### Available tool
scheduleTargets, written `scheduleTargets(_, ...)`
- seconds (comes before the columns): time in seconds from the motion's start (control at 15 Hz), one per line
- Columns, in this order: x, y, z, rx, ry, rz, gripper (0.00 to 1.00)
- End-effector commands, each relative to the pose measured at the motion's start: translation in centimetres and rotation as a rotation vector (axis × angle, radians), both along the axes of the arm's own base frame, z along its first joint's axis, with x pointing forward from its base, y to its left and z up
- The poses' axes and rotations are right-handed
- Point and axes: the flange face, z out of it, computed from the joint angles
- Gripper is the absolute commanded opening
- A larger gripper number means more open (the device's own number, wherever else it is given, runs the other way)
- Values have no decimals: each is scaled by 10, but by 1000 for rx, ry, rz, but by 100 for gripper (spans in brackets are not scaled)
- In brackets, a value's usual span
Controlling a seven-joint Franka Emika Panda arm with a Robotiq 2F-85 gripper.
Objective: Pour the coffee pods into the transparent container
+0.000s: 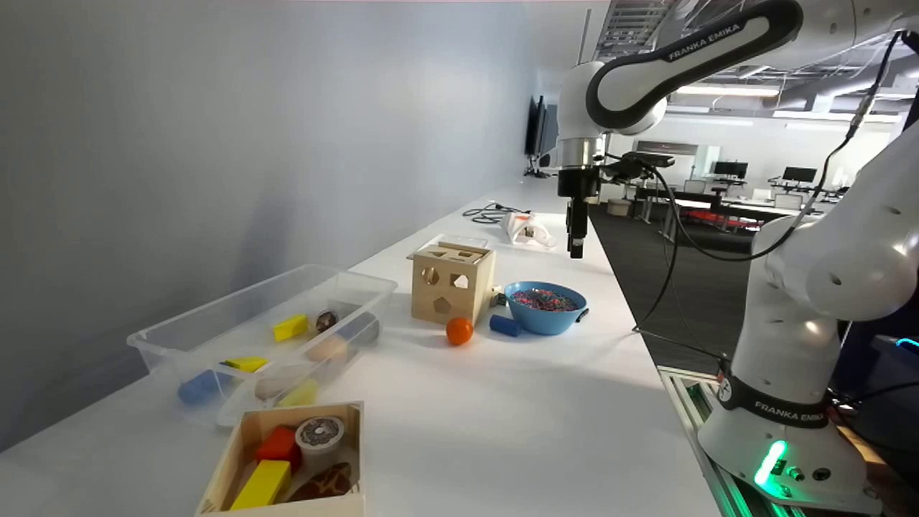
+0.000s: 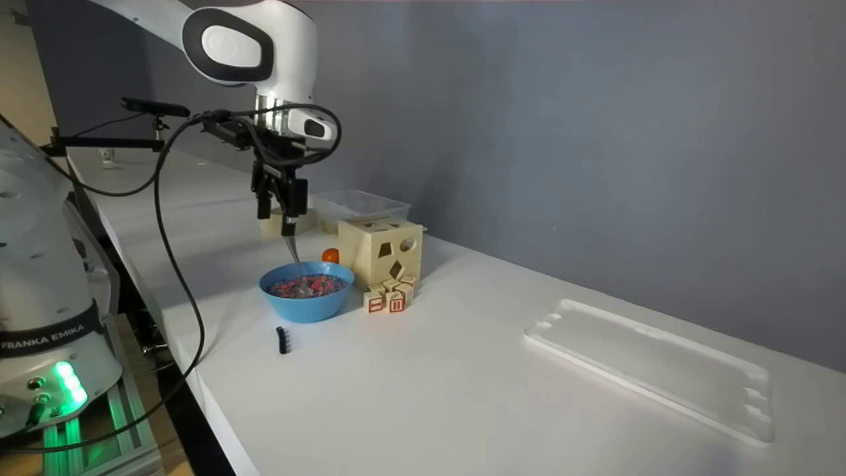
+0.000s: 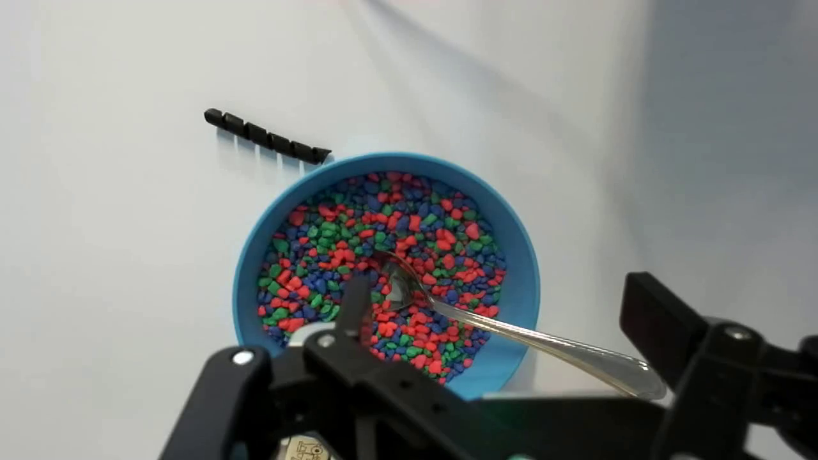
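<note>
Jaws hang spread over a round bowl [image 2: 305, 309] (pebbly inside), the clear plastic container [image 1: 244, 316] well apart

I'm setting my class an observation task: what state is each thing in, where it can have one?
Pincer: open
Clear container: uncovered, partly filled
Wooden box: uncovered, partly filled
Coffee pod: upright in the wooden box
Bowl: uncovered, holding pebbles
Spoon: resting in the pebbles, handle slanting out
Shape cube: upright, top panel on
Plastic lid: lying flat
Base light: lit green
</note>
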Motion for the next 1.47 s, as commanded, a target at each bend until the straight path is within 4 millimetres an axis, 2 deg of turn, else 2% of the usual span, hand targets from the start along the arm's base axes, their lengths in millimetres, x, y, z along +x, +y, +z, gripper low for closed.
scheduleTargets(0.0, 5, 1, 5, 7, -27, -20, 100)
scheduleTargets(0.07, 10, 7, 10, 16, -51, -31, 100)
scheduleTargets(0.2, 29, 29, 32, 29, -138, -24, 100)
scheduleTargets(0.47, 70, 105, 71, -14, -275, 164, 100)
scheduleTargets(0.67, 72, 180, 91, -40, -315, 318, 100)
scheduleTargets(0.8, 67, 212, 94, -26, -313, 429, 100)
scheduleTargets(0.87, 69, 213, 93, -1, -316, 460, 100)
scheduleTargets(0.93, 70, 211, 88, -45, -305, 405, 100)
scheduleTargets(1.07, 69, 220, 89, -34, -307, 439, 100)
scheduleTargets(1.27, 70, 214, 89, -30, -308, 448, 100)
scheduleTargets(1.4, 70, 237, 80, -29, -210, 364, 100)
